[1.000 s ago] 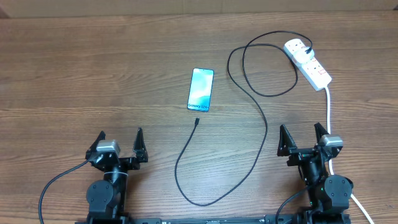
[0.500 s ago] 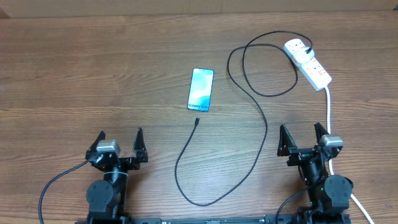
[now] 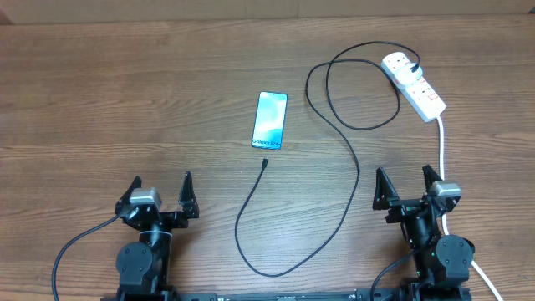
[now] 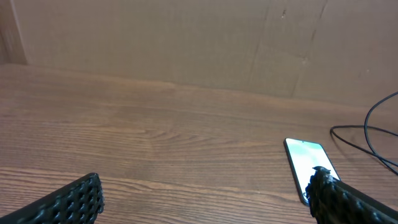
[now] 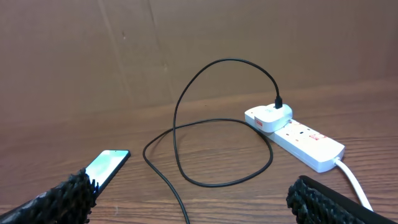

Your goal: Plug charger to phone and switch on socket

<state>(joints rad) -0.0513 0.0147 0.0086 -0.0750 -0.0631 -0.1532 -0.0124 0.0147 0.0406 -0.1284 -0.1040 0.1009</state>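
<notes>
The phone [image 3: 270, 119] lies screen up, glowing light blue, at the table's middle; it also shows in the left wrist view [image 4: 303, 158] and the right wrist view [image 5: 107, 164]. The black charger cable [image 3: 349, 167] loops from the socket down to its connector tip [image 3: 264, 163], which lies just below the phone. The white socket [image 3: 415, 84] sits at the far right with the cable's plug in a white adapter [image 5: 268, 116]. My left gripper [image 3: 161, 191] and right gripper [image 3: 406, 183] are both open and empty near the front edge.
The socket's thick white cord [image 3: 441, 146] runs down past my right arm. A brown cardboard wall [image 4: 186, 43] stands behind the wooden table [image 3: 125, 100].
</notes>
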